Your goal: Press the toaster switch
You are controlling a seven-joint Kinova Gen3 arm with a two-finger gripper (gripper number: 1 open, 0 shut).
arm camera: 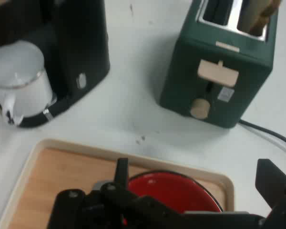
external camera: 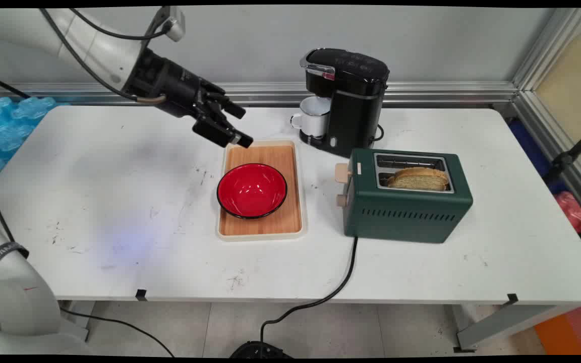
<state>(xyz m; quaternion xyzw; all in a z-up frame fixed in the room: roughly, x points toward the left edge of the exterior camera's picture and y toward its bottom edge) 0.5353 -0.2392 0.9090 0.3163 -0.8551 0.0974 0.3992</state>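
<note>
My gripper (external camera: 244,127) hangs open and empty above the far left corner of a wooden tray (external camera: 290,201), touching nothing. A red bowl (external camera: 251,190) with a black rim sits on that tray, just below and in front of the fingers. In the hand view the gripper (arm camera: 195,177) frames the bowl (arm camera: 181,193) at the bottom, with the tray (arm camera: 52,176) under it. A green toaster (external camera: 407,196) stands to the right of the tray, with a slice of bread (external camera: 418,178) upright in its near slot.
A black coffee maker (external camera: 346,101) stands behind the tray with a white mug (external camera: 313,117) under its spout. The toaster's black cord (external camera: 343,280) runs off the table's front edge. The toaster's lever (arm camera: 218,72) and knob (arm camera: 199,109) face the tray.
</note>
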